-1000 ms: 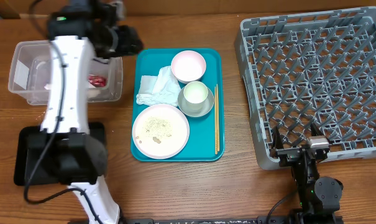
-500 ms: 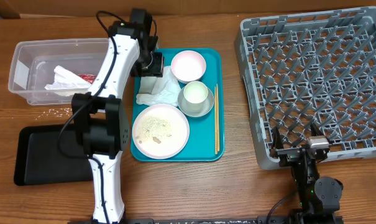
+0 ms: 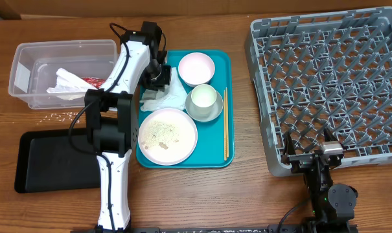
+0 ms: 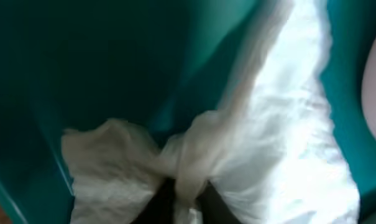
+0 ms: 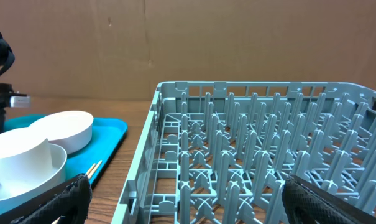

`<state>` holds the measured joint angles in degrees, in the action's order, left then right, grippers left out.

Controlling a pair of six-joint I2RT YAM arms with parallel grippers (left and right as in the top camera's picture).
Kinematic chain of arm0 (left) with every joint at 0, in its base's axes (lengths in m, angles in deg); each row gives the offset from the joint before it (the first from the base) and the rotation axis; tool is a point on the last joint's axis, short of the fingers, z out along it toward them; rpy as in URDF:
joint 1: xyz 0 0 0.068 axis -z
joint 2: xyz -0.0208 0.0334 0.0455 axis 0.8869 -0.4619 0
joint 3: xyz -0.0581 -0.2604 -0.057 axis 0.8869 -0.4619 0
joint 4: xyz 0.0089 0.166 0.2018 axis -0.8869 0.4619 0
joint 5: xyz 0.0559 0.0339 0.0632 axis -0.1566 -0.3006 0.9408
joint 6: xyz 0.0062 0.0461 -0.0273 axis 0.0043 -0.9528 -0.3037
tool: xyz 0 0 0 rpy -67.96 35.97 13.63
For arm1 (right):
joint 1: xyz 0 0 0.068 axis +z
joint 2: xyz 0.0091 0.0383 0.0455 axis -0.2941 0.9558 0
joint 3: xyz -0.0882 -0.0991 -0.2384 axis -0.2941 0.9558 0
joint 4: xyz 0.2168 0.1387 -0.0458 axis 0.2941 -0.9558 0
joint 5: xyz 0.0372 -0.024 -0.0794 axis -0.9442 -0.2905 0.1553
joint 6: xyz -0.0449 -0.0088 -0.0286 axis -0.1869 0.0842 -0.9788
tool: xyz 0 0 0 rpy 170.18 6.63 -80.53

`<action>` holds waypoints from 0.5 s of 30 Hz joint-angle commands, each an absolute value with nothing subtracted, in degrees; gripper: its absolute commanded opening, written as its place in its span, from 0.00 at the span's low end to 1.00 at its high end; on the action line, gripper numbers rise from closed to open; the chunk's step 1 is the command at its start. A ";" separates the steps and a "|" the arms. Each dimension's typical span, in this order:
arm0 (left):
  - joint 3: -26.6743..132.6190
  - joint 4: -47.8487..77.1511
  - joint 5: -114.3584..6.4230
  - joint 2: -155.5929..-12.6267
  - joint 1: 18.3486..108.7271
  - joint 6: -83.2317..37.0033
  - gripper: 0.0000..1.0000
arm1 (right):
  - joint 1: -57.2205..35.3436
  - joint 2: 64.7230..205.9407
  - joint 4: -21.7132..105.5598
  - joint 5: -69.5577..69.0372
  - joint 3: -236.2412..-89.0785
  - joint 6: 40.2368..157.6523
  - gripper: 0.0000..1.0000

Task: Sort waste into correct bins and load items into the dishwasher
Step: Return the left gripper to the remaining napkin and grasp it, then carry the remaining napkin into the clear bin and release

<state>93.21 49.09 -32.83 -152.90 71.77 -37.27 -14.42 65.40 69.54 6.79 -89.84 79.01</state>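
1. Overhead view: I saw the left gripper [image 3: 160, 76] low over the upper left part of the teal tray [image 3: 215, 154], right on the crumpled napkin [image 3: 164, 97]. From this view I could not tell how its jaws stood.
2. On the same tray, the pink bowl [image 3: 196, 68] was at the top and the white cup [image 3: 203, 97] sat inside the grey metal bowl [image 3: 212, 114] in the middle. The white plate [image 3: 168, 134], with crumbs on it, lay at the lower left, and the chopsticks [image 3: 225, 123] lay along the right edge.
3. At the upper left of the frame, the clear tub [image 3: 21, 68] held a second napkin [image 3: 65, 84] and a red scrap [image 3: 92, 81]. The black tray [image 3: 50, 165] was below it, and loose rice grains [image 3: 59, 116] lay on the table [image 3: 183, 194] between them.
4. The dish rack [image 3: 325, 84] filled the right side, and the right gripper [image 3: 309, 154] was just at its lower edge.
5. Left wrist view: the left gripper was closed on the crumpled napkin. The white paper was pinched into a bunch between the dark fingertips [image 4: 155, 200] at the bottom centre, above the teal tray.
6. Right wrist view: the fingers [image 5: 66, 199] of the right gripper stood wide apart at the two lower corners and held nothing. The dish rack was in front of them, and the pink bowl and the white cup were at the left.
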 commanded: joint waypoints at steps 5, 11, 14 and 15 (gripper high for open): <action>98.63 52.72 -33.86 -150.15 71.77 -35.91 0.04 | -14.23 64.72 69.89 7.53 -89.25 79.01 1.00; 108.84 54.97 -32.90 -143.92 70.85 -31.87 0.04 | -14.23 64.72 69.87 7.55 -89.25 79.01 1.00; 111.85 53.20 -27.74 -140.66 69.82 -26.38 0.04 | -14.23 64.72 69.89 7.55 -89.25 79.01 1.00; 112.29 52.43 -25.16 -139.72 69.36 -24.26 0.04 | -14.23 64.72 69.87 7.53 -89.25 78.99 1.00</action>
